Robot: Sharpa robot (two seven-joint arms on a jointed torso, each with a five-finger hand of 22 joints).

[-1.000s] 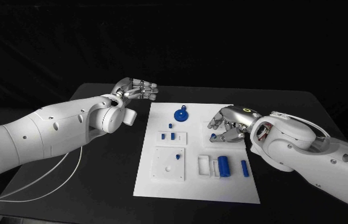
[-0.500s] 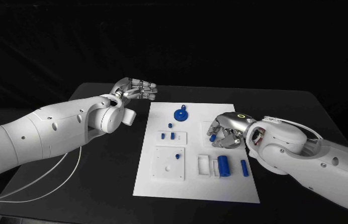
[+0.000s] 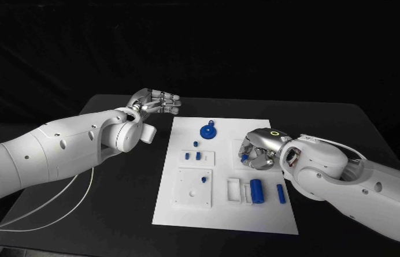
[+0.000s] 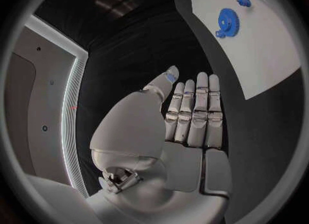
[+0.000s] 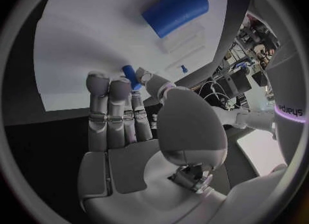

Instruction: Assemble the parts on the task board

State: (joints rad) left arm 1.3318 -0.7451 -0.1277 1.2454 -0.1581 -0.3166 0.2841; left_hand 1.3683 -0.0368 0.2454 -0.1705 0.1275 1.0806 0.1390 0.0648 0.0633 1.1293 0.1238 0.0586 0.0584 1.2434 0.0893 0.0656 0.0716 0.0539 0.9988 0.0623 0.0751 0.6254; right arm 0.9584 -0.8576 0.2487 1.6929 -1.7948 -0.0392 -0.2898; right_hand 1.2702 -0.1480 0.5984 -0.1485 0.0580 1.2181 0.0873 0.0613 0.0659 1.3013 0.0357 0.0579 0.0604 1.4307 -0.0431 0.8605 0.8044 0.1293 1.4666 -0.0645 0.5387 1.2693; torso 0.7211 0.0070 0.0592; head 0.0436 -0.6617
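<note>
The white task board [image 3: 225, 216] lies in the middle of the black table. On it are a blue gear [image 3: 207, 132], a thick blue cylinder [image 3: 258, 190] and a slim blue pin [image 3: 281, 193]. My right hand [image 3: 258, 152] is low over the board's right side. In the right wrist view its thumb and a fingertip [image 5: 120, 86] close on a small blue peg [image 5: 131, 75] at the board's surface, with the cylinder [image 5: 175, 11] beyond. My left hand [image 3: 156, 102] hovers open and holding nothing off the board's far left corner. The left wrist view has the gear [image 4: 227, 20] too.
A small white plate [image 3: 198, 159] carries two short blue pegs. A larger white plate [image 3: 192, 192] has a round hole and one blue peg [image 3: 204, 179]. White hollow trays stand beside the cylinder. A white cable [image 3: 50, 211] runs along the table's left edge.
My right hand has slid left and down over the small blue peg, and its fingers have drawn in around it. The left hand has stayed put.
</note>
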